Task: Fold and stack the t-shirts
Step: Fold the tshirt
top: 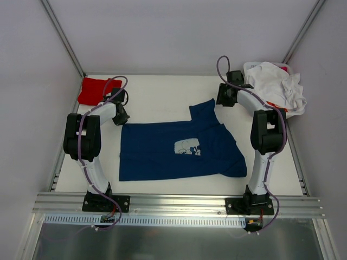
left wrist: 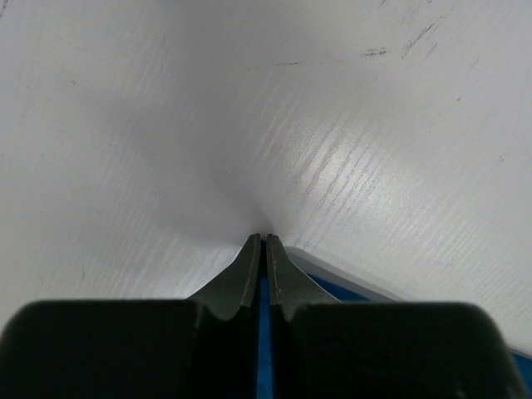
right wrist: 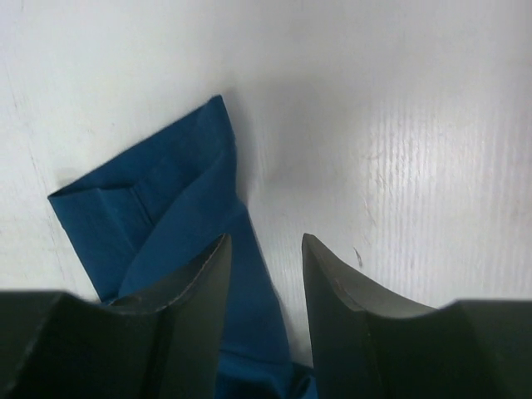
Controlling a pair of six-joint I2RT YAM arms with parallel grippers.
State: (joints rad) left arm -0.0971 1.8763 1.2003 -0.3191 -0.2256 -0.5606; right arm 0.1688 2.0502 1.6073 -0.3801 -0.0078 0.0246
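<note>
- left end effector [left wrist: 263, 243]: fingers pressed together, with a thin strip of blue cloth showing between them; it sits at the upper left corner of the navy t-shirt [top: 162, 149].
- right end effector [right wrist: 266, 243]: jaws apart and gripping nothing, low over the white tabletop [top: 162, 92]; its left finger overlaps the folded sleeve [right wrist: 166, 208] that sticks up from the shirt's top edge.
- the navy t-shirt lies spread flat in the middle of the top view, its pale print [top: 188, 147] facing up and its right side rumpled.
- red t-shirt [top: 93, 90]: folded in the upper left corner, just behind the left arm.
- white t-shirts [top: 276, 89]: a crumpled heap in the upper right, with bits of orange at its edge.
</note>
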